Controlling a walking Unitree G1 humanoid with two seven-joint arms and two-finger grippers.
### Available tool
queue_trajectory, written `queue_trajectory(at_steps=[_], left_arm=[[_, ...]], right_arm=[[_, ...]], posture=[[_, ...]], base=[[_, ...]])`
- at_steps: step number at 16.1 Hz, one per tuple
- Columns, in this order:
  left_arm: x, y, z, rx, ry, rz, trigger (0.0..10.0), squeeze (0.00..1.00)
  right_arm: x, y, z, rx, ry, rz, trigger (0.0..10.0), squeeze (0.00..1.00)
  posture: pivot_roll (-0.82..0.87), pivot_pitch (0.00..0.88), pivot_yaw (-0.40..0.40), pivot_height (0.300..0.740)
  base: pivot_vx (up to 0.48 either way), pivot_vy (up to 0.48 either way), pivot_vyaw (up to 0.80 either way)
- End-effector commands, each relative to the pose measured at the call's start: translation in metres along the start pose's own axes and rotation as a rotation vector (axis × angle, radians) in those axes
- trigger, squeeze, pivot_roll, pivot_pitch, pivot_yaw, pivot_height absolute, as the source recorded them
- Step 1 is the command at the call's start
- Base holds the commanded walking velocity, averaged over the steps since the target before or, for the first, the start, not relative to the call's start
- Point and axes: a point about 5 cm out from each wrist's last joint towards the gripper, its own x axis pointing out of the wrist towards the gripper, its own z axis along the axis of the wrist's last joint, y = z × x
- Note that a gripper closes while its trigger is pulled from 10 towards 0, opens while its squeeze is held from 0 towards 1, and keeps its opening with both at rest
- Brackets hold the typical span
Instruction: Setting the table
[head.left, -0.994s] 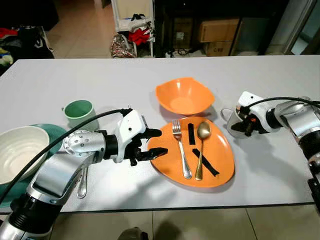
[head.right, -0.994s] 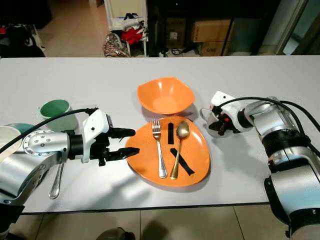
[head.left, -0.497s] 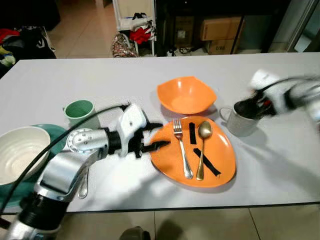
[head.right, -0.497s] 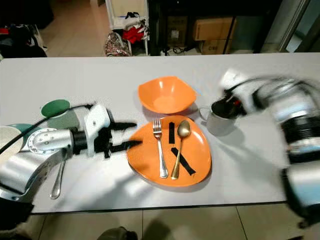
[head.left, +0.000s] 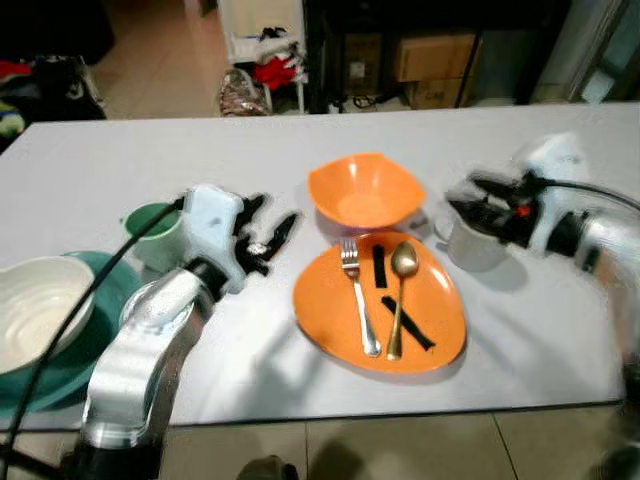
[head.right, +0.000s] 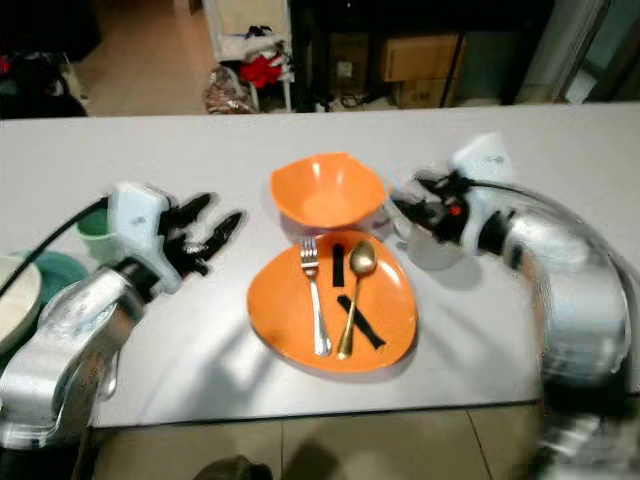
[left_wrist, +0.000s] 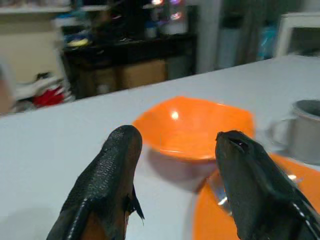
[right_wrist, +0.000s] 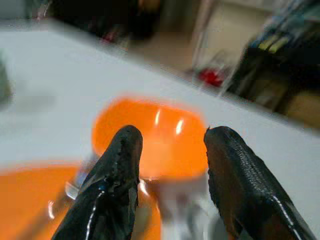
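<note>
An orange plate (head.left: 440, 310) lies at the table's front centre with a silver fork (head.left: 358, 300), a gold spoon (head.left: 400, 295) and black strips on it. Behind it sits an orange bowl (head.left: 365, 190). A grey mug (head.left: 480, 245) stands to the plate's right. My left gripper (head.left: 265, 228) hovers open left of the plate, beside a green mug (head.left: 150, 230), holding nothing. My right gripper (head.left: 468, 198) hangs open just above the grey mug, pointing toward the bowl. The left wrist view shows the bowl (left_wrist: 195, 125) between the fingers (left_wrist: 120, 160).
A white bowl (head.left: 35, 310) rests on a teal plate (head.left: 95, 345) at the front left corner. The table's front edge (head.left: 330, 412) runs close below the orange plate. Boxes and a rack stand on the floor beyond the far edge.
My left gripper has lifted off the orange plate's left rim and swung back toward the green mug. My right gripper has risen off the grey mug. The camera shifted slightly.
</note>
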Motion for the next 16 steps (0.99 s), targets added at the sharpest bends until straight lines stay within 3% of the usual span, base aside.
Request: queue_trajectory(at_steps=[1, 2, 4, 5, 6, 10, 16], left_arm=[[0.0, -0.004, 0.0, 0.007, 0.006, 0.047, 10.0, 0.0], [0.001, -0.006, -0.003, 0.009, 0.013, 0.068, 10.0, 0.0], [0.001, -0.007, -0.006, 0.012, 0.021, 0.091, 10.0, 0.0], [0.002, -0.007, -0.007, 0.007, 0.024, 0.124, 10.0, 0.0], [0.003, -0.006, -0.006, 0.013, 0.021, 0.155, 10.0, 0.0], [0.001, -0.001, -0.009, 0.03, 0.029, 0.209, 10.0, 0.0], [0.003, 0.005, -0.008, 0.038, 0.014, 0.276, 10.0, 0.0]], right_arm=[[-0.008, 0.013, 0.005, -0.008, -0.051, -0.158, 10.0, 0.0], [-0.011, 0.022, 0.002, 0.026, -0.127, -0.275, 10.0, 0.0], [-0.016, 0.027, 0.001, 0.092, -0.167, -0.393, 10.0, 0.0], [-0.02, 0.034, -0.003, 0.151, -0.161, -0.447, 10.0, 0.0], [-0.026, 0.04, -0.016, 0.149, -0.105, -0.493, 10.0, 0.0], [-0.037, 0.052, -0.033, 0.162, -0.031, -0.436, 10.0, 0.0], [-0.045, 0.057, -0.047, 0.174, 0.021, -0.442, 10.0, 0.0]], posture=[[-0.02, 0.0, 0.055, 0.74], [-0.02, 0.0, 0.056, 0.74], [-0.03, 0.0, 0.06, 0.74], [-0.03, 0.0, 0.059, 0.74], [-0.02, 0.0, 0.057, 0.74], [-0.03, 0.0, 0.051, 0.74], [-0.03, 0.0, 0.048, 0.74]], base=[[0.0, -0.442, 0.0], [0.0, -0.439, 0.0], [0.0, -0.442, 0.0], [0.0, -0.442, 0.0], [0.0, -0.442, 0.0], [0.0, -0.446, 0.0], [0.0, -0.441, 0.0]])
